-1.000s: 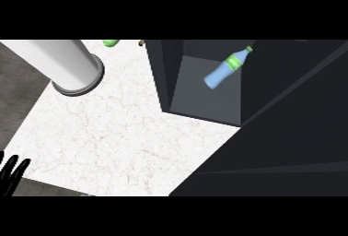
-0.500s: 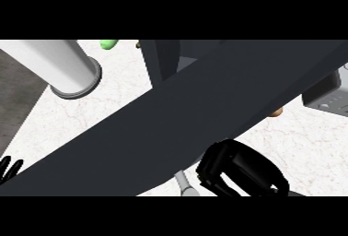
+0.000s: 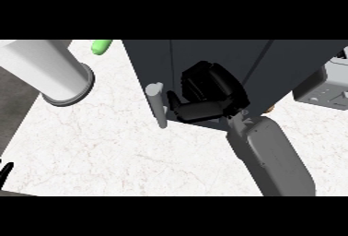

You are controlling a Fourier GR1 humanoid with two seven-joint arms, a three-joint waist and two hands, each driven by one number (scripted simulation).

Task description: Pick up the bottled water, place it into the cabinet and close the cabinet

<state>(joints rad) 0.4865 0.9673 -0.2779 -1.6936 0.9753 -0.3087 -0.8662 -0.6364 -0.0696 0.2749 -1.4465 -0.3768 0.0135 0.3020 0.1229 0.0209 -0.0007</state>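
Cabinet [image 3: 224,60] door looks shut, right hand [image 3: 207,94] flat against it by the handle [image 3: 158,103], fingers curled inward, holding nothing. Bottled water not visible, prob inside. Left hand [image 3: 5,171] rests at lower-left edge; task looks nearly done.

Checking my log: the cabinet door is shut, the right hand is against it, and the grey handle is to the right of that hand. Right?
One slip: in the head view the grey handle is left of the right hand, not right. The hand does lie against the shut cabinet door.
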